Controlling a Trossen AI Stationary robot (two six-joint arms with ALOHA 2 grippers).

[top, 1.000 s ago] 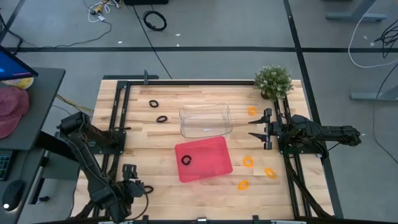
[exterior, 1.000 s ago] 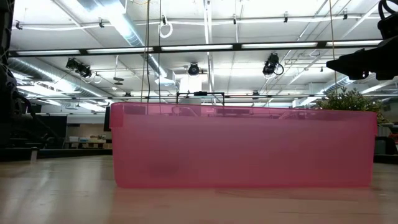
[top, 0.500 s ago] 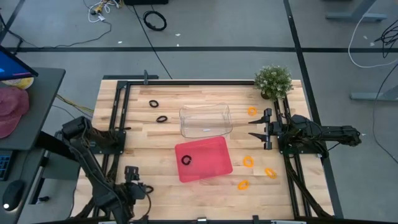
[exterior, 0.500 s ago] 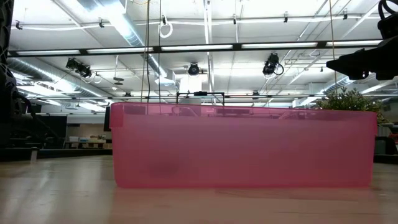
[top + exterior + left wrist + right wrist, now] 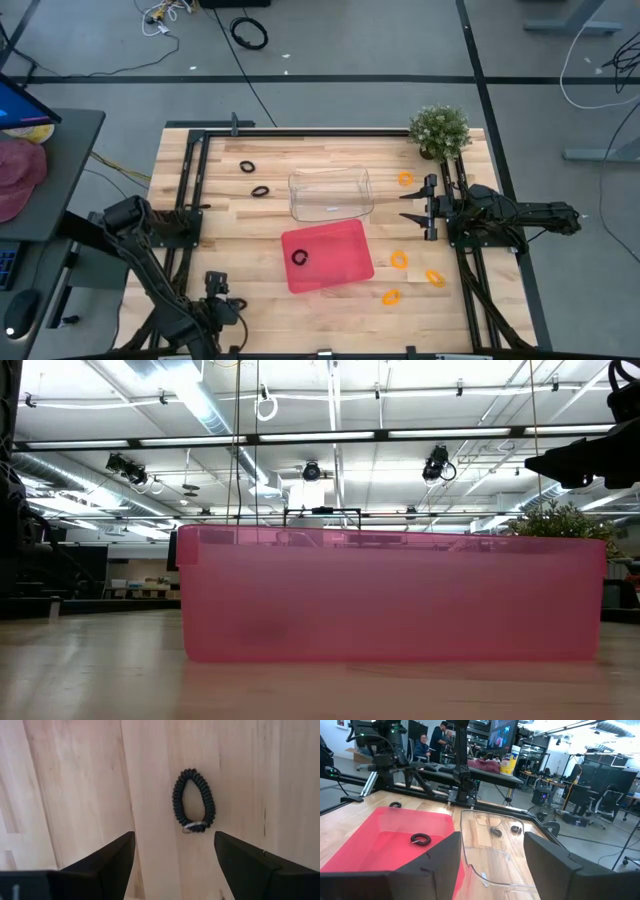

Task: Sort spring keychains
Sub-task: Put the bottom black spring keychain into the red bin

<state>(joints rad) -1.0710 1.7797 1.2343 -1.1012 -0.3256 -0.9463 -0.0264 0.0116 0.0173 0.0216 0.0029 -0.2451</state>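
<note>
Red tray (image 5: pixel 335 248) with one black keychain (image 5: pixel 299 258) (clear bin (image 5: pixel 331 194) bare); both tools released.

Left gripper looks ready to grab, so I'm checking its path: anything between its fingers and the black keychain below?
Left wrist view shows only bare wood between the open left gripper and the black keychain.

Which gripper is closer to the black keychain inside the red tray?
Left. The left gripper sits off the tray's near-left corner; the right gripper is beyond its far-right corner, farther from the keychain.
</note>
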